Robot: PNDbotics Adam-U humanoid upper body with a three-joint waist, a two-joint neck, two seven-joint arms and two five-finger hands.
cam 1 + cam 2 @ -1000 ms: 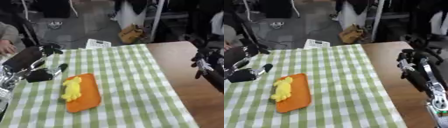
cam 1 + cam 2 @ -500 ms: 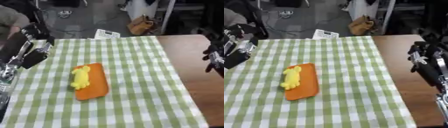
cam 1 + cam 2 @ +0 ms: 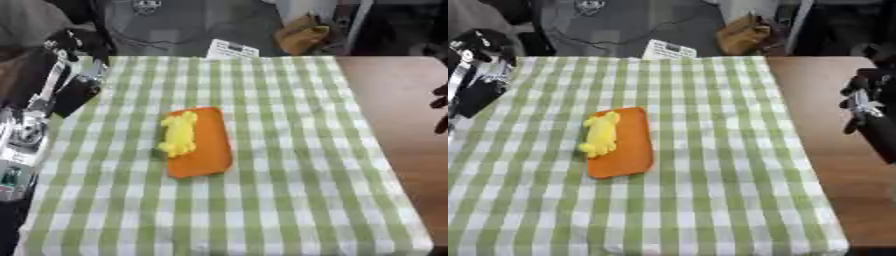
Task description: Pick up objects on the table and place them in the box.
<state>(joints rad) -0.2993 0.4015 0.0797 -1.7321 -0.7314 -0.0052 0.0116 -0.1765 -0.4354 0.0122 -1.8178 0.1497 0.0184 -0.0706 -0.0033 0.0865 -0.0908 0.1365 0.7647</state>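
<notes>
A flat orange piece lies in the middle of the green checked cloth, and a yellow soft toy lies on its left half. My left hand is raised over the cloth's far left corner, well away from the toy, with its silver and black arm along the left edge. My right hand hangs open over the bare wood at the right, holding nothing. No box shows in either view.
Brown table wood runs along the right of the cloth. A white printed card lies at the cloth's far edge. Beyond the table there is a brown bag on the grey floor.
The camera has tilted, shifting the whole picture. My left hand has drawn back from beside the orange piece to the far left corner. The toy and orange piece have not moved.
</notes>
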